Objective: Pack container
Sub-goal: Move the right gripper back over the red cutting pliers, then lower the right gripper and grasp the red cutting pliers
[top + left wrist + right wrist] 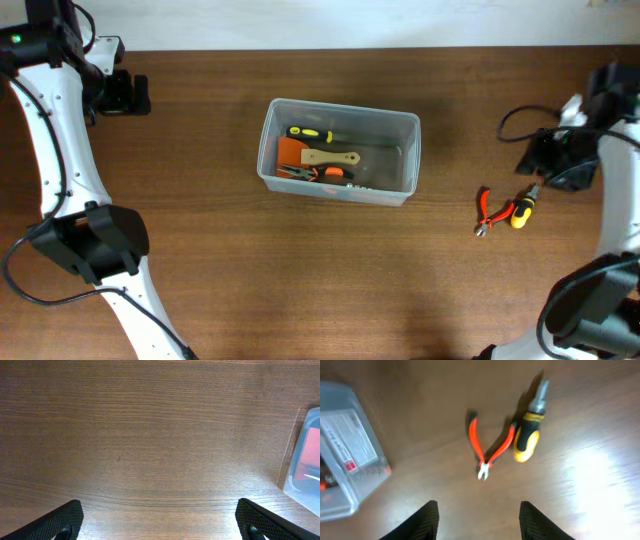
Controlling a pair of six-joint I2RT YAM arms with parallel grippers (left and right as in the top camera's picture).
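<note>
The clear plastic container (338, 150) stands mid-table and holds a yellow-black screwdriver, a wooden-handled tool, an orange piece and orange pliers. Its corner shows in the left wrist view (305, 455) and the right wrist view (347, 445). Red-handled pliers (487, 210) and a stubby yellow-black screwdriver (524, 208) lie side by side on the table at the right; both show in the right wrist view, the pliers (487, 445) and the screwdriver (529, 430). My right gripper (479, 520) is open and empty above the table, short of them. My left gripper (160, 522) is open and empty over bare wood at the far left.
The wooden table (300, 280) ends at a pale wall along the back. The left arm's base (95, 245) stands at the front left, the right arm's base (590, 300) at the front right. A black cable (515, 118) loops near the right arm.
</note>
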